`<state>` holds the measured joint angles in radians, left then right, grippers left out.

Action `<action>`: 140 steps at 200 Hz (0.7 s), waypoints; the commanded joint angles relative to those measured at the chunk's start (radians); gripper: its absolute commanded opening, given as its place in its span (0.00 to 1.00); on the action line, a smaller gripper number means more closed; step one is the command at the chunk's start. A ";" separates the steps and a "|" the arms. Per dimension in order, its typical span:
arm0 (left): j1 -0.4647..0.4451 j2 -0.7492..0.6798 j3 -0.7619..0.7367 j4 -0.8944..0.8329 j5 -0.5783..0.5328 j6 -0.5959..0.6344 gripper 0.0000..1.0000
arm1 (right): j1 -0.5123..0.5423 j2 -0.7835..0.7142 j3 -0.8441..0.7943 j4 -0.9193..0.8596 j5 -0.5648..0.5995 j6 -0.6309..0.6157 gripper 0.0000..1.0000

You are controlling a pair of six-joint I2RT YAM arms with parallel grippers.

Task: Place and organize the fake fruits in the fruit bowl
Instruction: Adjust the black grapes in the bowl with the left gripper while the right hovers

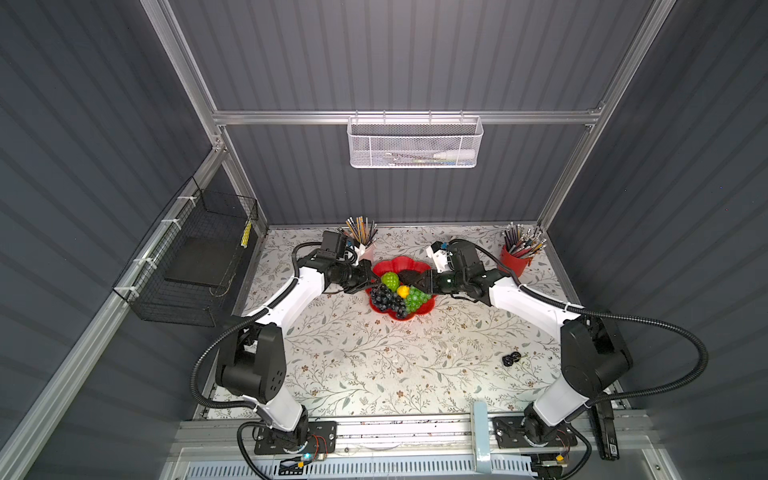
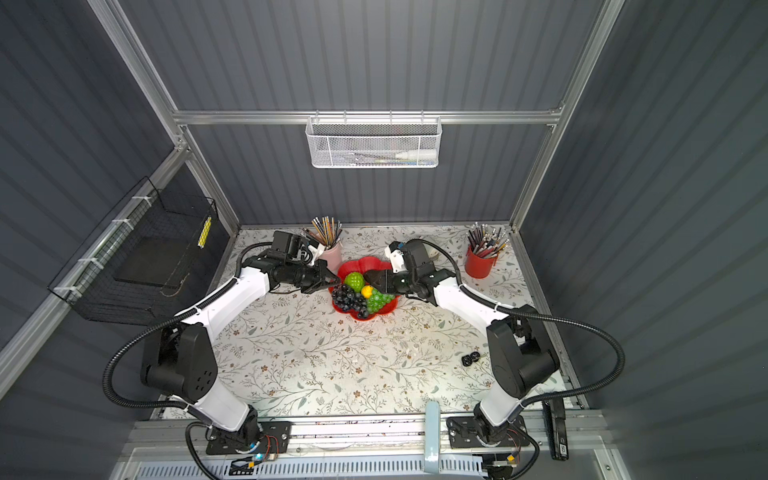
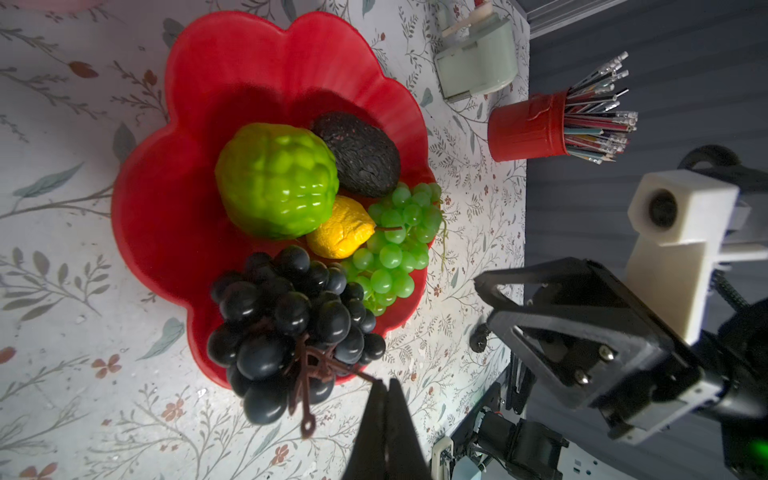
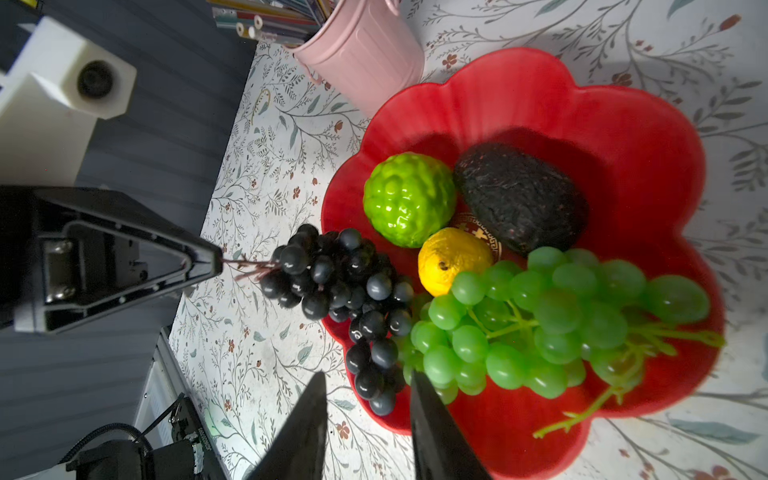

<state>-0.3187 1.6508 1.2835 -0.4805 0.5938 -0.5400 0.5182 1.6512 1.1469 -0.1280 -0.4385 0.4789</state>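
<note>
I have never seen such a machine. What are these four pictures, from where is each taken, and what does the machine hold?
It is a robot with two arms at the near edge of a flowered table. Each arm ends in a gripper, a two-fingered clamp. Two pictures look down on the whole scene; the two close ones come from cameras on the wrists. On the table, a red bowl holds a dark grape bunch, a green grape bunch, a green ball, a black oval fruit and a yellow fruit. A pink cup and a red cup with pencils stand nearby. The left gripper is shut on the dark bunch's stem; the right gripper is open and empty.
</note>
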 commanded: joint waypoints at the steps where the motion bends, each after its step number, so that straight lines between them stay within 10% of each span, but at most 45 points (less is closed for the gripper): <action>1: 0.010 0.030 0.009 0.022 -0.010 0.032 0.00 | 0.016 0.017 0.022 -0.006 -0.006 -0.020 0.36; 140: 0.017 0.164 0.078 0.090 -0.020 0.044 0.03 | 0.046 0.014 0.029 -0.020 0.012 -0.040 0.37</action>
<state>-0.3077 1.7863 1.3167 -0.4110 0.5777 -0.5209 0.5610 1.6711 1.1469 -0.1307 -0.4301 0.4538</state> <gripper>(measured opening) 0.049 0.367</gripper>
